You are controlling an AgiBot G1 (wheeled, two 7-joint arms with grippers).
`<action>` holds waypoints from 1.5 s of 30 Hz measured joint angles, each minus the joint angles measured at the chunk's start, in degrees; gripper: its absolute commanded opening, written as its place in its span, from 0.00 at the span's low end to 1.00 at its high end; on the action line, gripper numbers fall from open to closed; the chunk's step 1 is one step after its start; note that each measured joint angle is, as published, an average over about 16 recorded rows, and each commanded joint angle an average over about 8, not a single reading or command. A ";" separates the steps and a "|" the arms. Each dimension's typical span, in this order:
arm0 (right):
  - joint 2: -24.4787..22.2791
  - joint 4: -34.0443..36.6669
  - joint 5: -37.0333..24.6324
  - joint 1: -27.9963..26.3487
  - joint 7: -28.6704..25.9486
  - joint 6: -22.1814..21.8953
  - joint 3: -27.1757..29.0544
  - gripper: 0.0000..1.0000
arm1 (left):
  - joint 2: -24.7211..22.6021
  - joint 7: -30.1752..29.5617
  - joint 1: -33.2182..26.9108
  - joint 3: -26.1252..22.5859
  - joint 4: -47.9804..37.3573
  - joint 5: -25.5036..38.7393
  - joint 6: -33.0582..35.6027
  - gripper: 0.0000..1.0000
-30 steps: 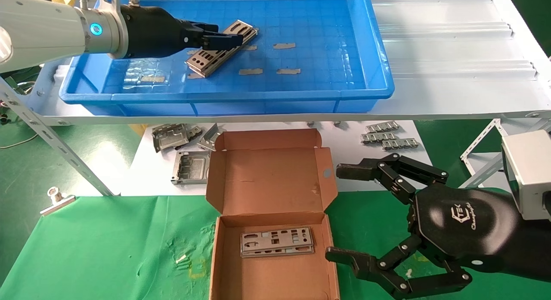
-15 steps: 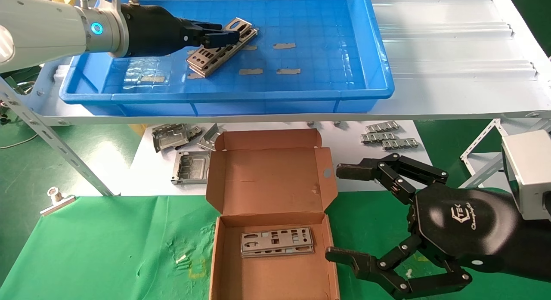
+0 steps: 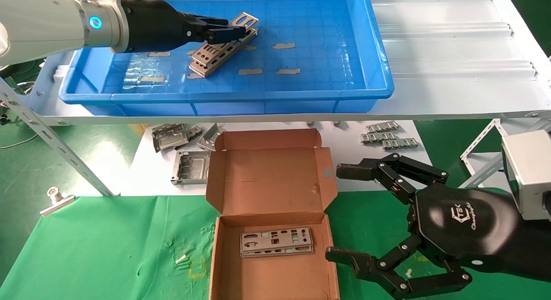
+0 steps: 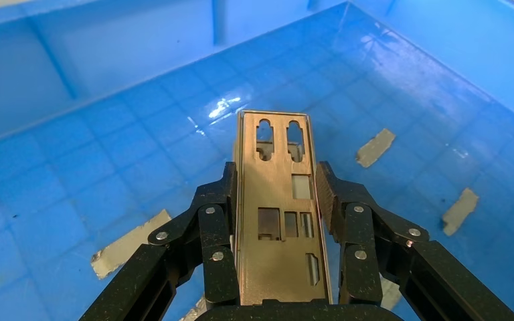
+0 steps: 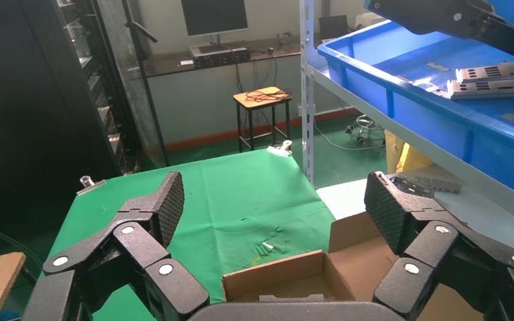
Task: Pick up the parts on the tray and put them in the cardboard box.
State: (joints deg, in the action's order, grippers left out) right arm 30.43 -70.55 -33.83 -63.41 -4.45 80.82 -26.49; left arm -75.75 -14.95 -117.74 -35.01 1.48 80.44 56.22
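Observation:
My left gripper [image 3: 230, 31] is inside the blue tray [image 3: 327, 54], shut on one silver plate [image 3: 244, 21], which it holds by its long edges a little above the tray floor. The left wrist view shows this plate [image 4: 278, 214] between the pads of my left gripper [image 4: 278, 177]. One more plate lies below it on the tray floor. The cardboard box [image 3: 275, 274] stands open on the green cloth with plates [image 3: 277, 241] on its floor. My right gripper [image 3: 335, 212] is open and empty beside the box's right wall, also in its own wrist view [image 5: 276, 200].
Squarish metal frames [image 3: 189, 166] and small ribbed strips [image 3: 387, 138] lie on the white sheet under the shelf. A metal clip [image 3: 56, 201] sits at the cloth's left edge. Beige tape bits [image 3: 284, 45] dot the tray floor. A slanted shelf brace [image 3: 51, 140] runs on the left.
My left gripper has closed on the top plate and shifted slightly right. The right arm has not moved.

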 measured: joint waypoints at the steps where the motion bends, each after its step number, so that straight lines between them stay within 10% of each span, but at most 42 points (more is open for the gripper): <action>1: 0.00 0.00 0.00 0.00 0.00 0.00 0.00 1.00 | 0.06 0.02 -0.08 0.05 0.01 -0.09 0.28 0.00; 30: 0.00 0.00 0.00 0.00 0.00 0.00 0.00 1.00 | 8.14 9.99 0.33 3.55 4.17 -5.98 27.61 0.00; 45: 0.00 0.00 0.00 0.00 0.00 0.00 0.00 1.00 | 15.70 15.17 14.02 -2.17 25.10 -14.67 35.26 0.00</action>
State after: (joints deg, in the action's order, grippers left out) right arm 30.43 -70.55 -33.83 -63.41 -4.45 80.82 -26.49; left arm -60.05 0.22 -103.72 -37.17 26.58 65.77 91.47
